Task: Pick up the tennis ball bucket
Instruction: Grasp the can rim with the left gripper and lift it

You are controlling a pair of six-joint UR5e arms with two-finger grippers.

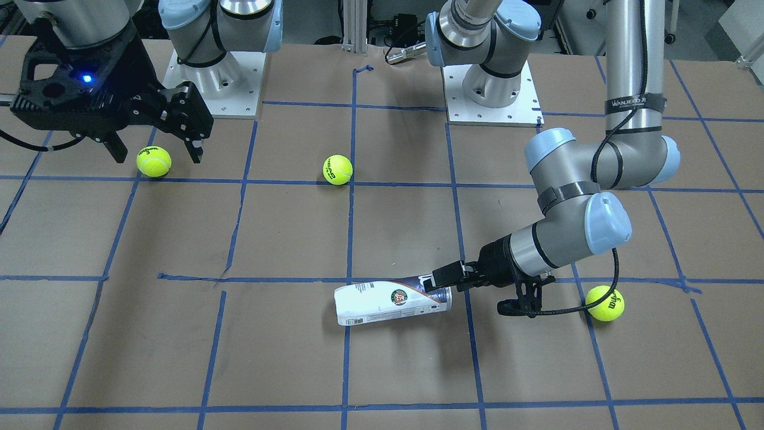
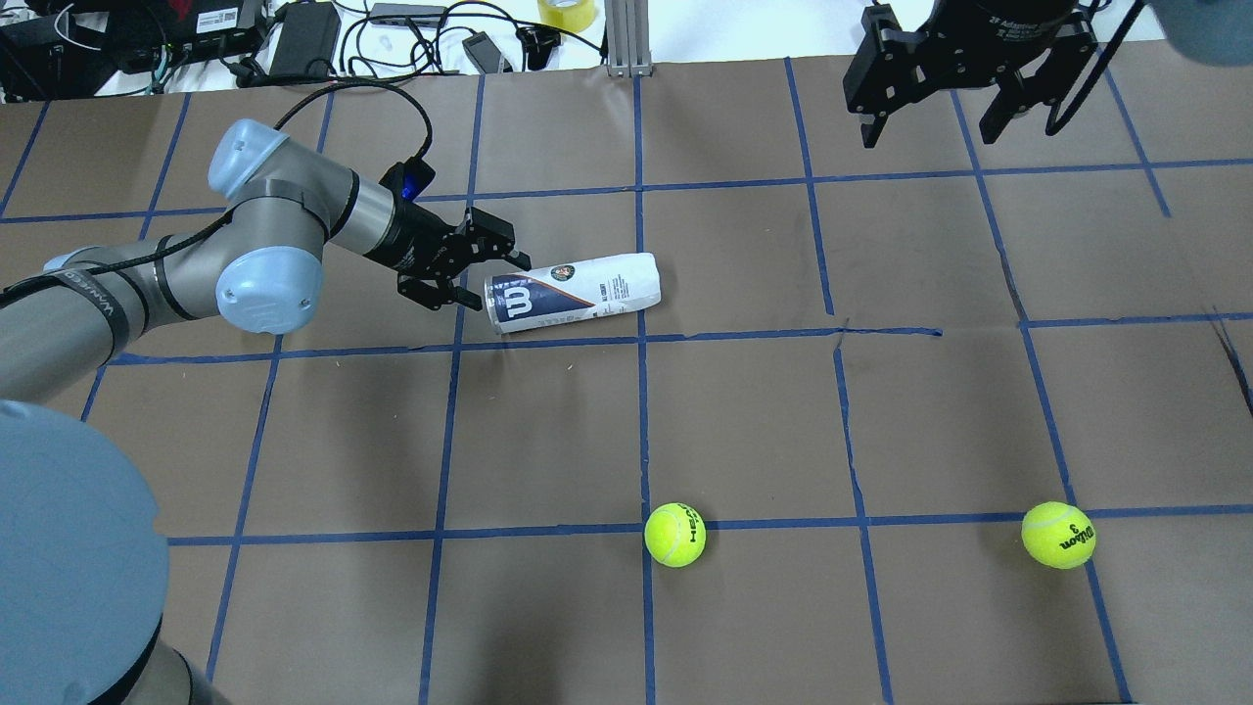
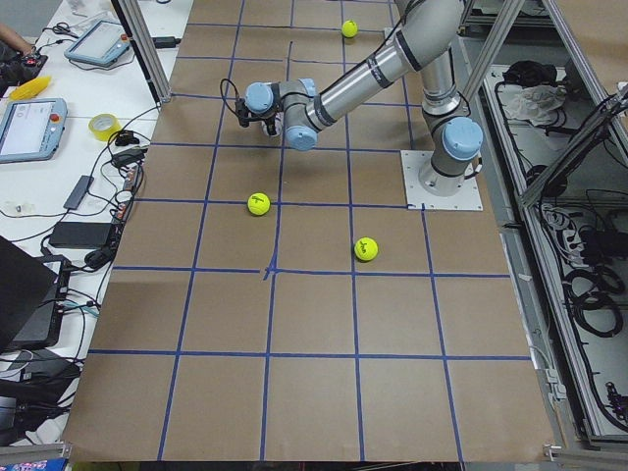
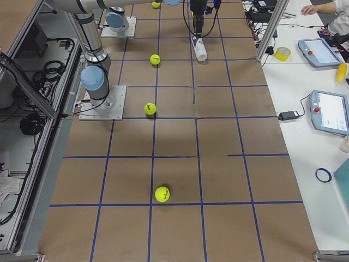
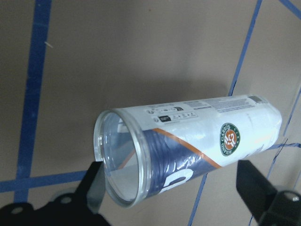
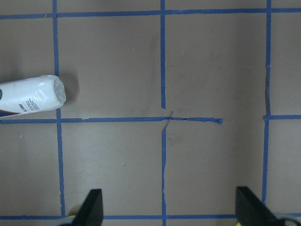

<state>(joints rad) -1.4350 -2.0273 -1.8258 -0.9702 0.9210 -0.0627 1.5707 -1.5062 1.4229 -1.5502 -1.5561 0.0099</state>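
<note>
One tennis ball bucket (image 2: 573, 291) lies on its side on the table (image 2: 744, 411), at about 11 o'clock from table centre in the overhead view. Its clear open mouth points to 9 o'clock and its white closed end to 3 o'clock.

The left gripper (image 2: 501, 283) is at the mouth end, low to the table, with jaws spread wide on either side of the rim and gripping nothing. In the wrist view one finger (image 5: 94, 188) sits just beside the rim and the other (image 5: 254, 188) is close to the label. Whether either touches the can cannot be told.

The right gripper (image 2: 928, 135) hangs at 1 o'clock, also wide open and empty, well apart from the can. At least four tennis balls lie loose, one (image 2: 674, 535) at 6 o'clock of the can, one (image 2: 1058, 535) at 4 o'clock.

Step, as judged: pre-grasp, approach nearly done, no closure yet, lift not started. The next move likely calls for sliding further along the tube, squeezing across the body, then raising. Holding only the end risks tilt or slip, and thin plastic may flex.
</note>
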